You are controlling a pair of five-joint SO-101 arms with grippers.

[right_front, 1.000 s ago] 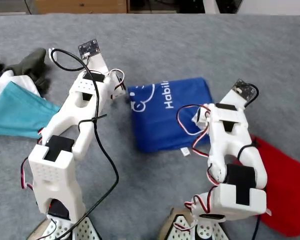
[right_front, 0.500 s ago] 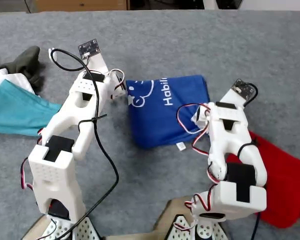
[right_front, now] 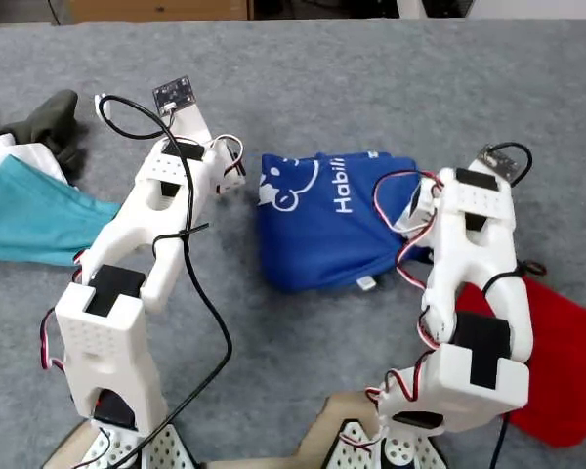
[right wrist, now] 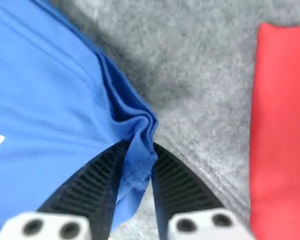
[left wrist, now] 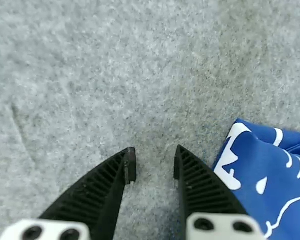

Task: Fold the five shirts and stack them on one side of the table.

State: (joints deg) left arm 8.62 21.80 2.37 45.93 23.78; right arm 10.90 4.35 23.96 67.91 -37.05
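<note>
1. I see the L end effector (left wrist: 154, 162) open, nothing btwn its fingers, low over the grey surface (right_front: 391, 88), just beside the blue shirt (right_front: 317, 230) at its printed edge.
2. R end effector (right wrist: 138, 150) is clamped on a bunched fold at the blue shirt's opposite edge.
3. Blue shirt lies mid-surface, btwn the arms.
4. Red shirt (right_front: 562, 357) lies by the R arm, apart from the blue.
5. Teal shirt (right_front: 29, 220), white shirt (right_front: 2, 161) and dark shirt (right_front: 54, 122) are heaped together on the L side.

White arms (right_front: 146, 234), black ribbed end effectors (left wrist: 154, 162)
</note>
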